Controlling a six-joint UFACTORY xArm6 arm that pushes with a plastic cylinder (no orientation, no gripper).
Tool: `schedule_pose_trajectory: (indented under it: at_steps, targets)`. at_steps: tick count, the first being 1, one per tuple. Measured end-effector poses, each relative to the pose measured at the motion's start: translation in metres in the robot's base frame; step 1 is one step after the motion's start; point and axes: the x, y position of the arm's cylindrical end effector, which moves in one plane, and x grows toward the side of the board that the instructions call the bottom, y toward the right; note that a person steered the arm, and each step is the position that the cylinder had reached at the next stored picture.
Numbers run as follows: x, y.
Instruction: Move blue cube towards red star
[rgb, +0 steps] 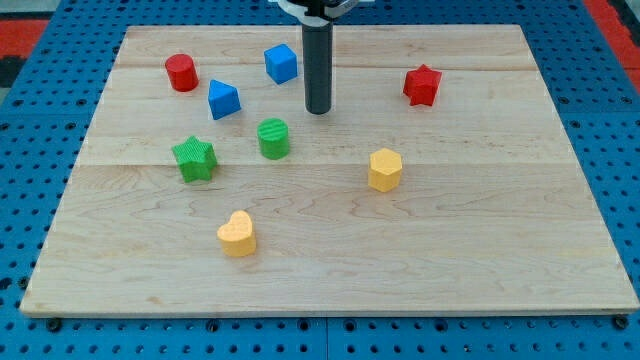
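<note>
Right now my tip (318, 111) is resting on the wooden worktop (480, 250) near the view's top, just to the right of the blue cube (281, 63) and slightly below it, with a narrow gap showing between them. As an end effector it is only a straight dark rod, so it is neither opening nor closing and is gripping nothing.

The blue cube is sitting near the worktop's top edge, left of centre. The red star (422, 85) is lying well apart from it toward the view's right, at nearly the same height, and the rod is standing between the two, much closer to the cube.

Just below and left of the cube, a blue triangular block (223, 99) is sitting, and a red cylinder (181, 72) is standing further left. A green cylinder (273, 138) is standing below my tip, with a green star (194, 158) to its left. A yellow hexagonal block (384, 169) is lying right of centre, and a yellow heart (237, 234) is sitting toward the view's bottom.
</note>
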Motion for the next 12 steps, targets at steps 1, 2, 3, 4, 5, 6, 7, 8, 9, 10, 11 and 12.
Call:
schedule_pose_trajectory:
  at_steps: [1, 2, 3, 4, 5, 6, 7, 8, 9, 10, 11, 12]
  targets:
    - [0.0, 0.0]
    - [0.0, 0.0]
    - [0.0, 0.0]
    - [0.002, 0.0]
    - [-0.001, 0.057]
    - [0.0, 0.117]
    - [-0.03, 0.134]
    - [-0.065, 0.162]
    - [-0.079, 0.178]
    - [-0.086, 0.176]
    - [-0.036, 0.118]
    - [-0.028, 0.0]
